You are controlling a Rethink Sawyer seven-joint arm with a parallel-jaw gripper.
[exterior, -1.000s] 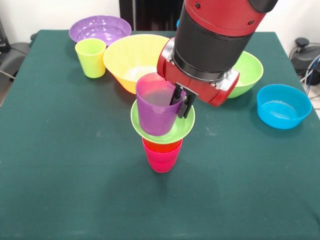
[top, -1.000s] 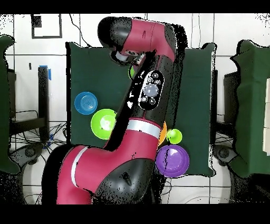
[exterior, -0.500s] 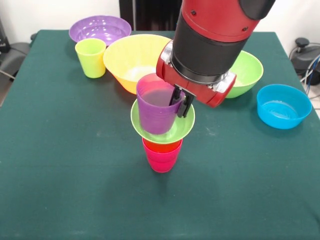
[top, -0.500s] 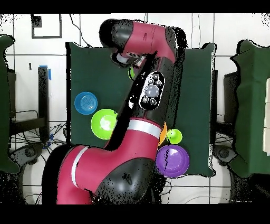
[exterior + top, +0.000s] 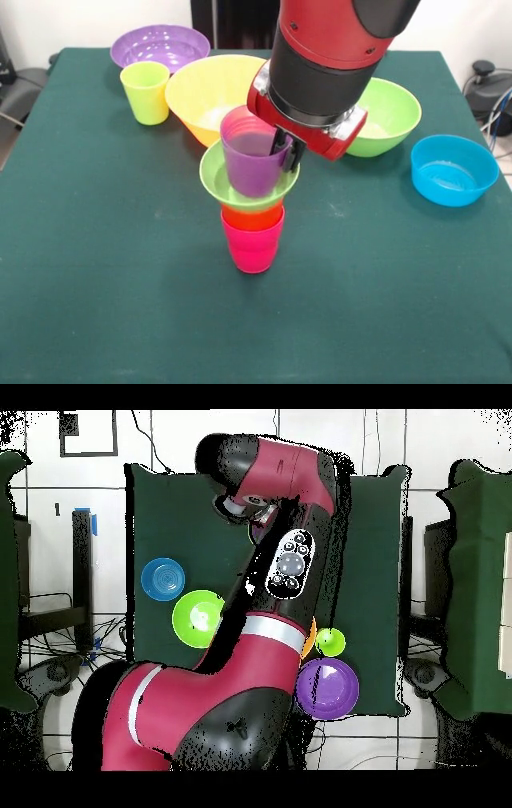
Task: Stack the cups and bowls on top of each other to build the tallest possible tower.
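A: Since the tower (image 5: 252,216) is nearest, start there. What's in it?

B: Red-pink cup (image 5: 252,244) at the bottom, standing on the green table (image 5: 96,272) abt mid-table. Orange cup (image 5: 253,217) nested in it, only its rim showing. Small lime green bowl (image 5: 218,182) sits on that, and the purple cup (image 5: 252,160) stands in the bowl, leaning a bit.

A: Gripper?

B: Gripper (image 5: 285,150) comes down from above w/ the red and black arm (image 5: 320,64). Its dark fingers (image 5: 279,144) pinch the purple cup's right rim, one inside the wall, one outside, so narrow and clamped on it.

A: Farther back?

B: Blue bowl (image 5: 453,170) at right, well apart from the tower. Behind the tower, the large orange-yellow bowl (image 5: 204,92), partly hidden by the purple cup. Medium lime green bowl (image 5: 392,112) right of the arm, partly covered by it. Lime green cup (image 5: 146,92) upright at far left, just beside the orange-yellow bowl. Purple bowl (image 5: 158,46) farthest, near the far left edge, just behind that cup.

A: Overhead view add anything?

B: Arm (image 5: 270,584) covers the tower. Blue bowl (image 5: 162,578), lime green bowl (image 5: 195,617), lime green cup (image 5: 331,642) and purple bowl (image 5: 326,688) show beside it.
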